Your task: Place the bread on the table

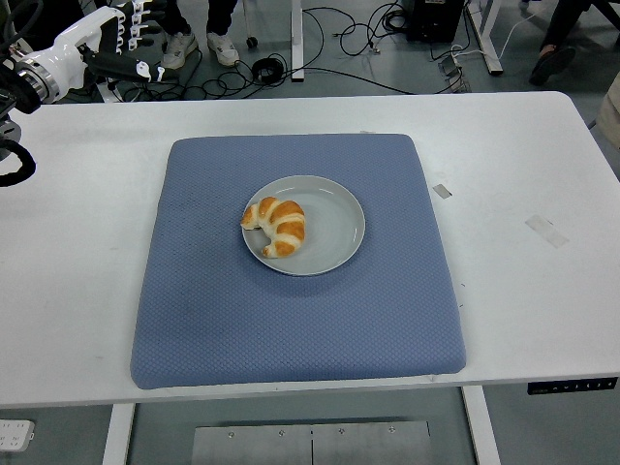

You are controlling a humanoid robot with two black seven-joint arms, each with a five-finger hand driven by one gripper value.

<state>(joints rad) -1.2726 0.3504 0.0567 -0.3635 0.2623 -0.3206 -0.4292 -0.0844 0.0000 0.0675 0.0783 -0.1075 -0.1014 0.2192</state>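
Croissant (275,227) on grey plate (303,225), untouched.
Plate sits mid blue mat (296,259), centre of desk (523,252); left hand visible at top left, open and empty.

The white table (523,291) spans the view, its near edge along the bottom and its far edge toward the top. A square blue mat (291,320) lies flat on it, near the middle, reaching almost to the near edge. To the right of the mat, two small pieces of tape stick to the bare surface: one (442,191) just beside the mat's far right corner, another (546,231) nearer the table's right edge
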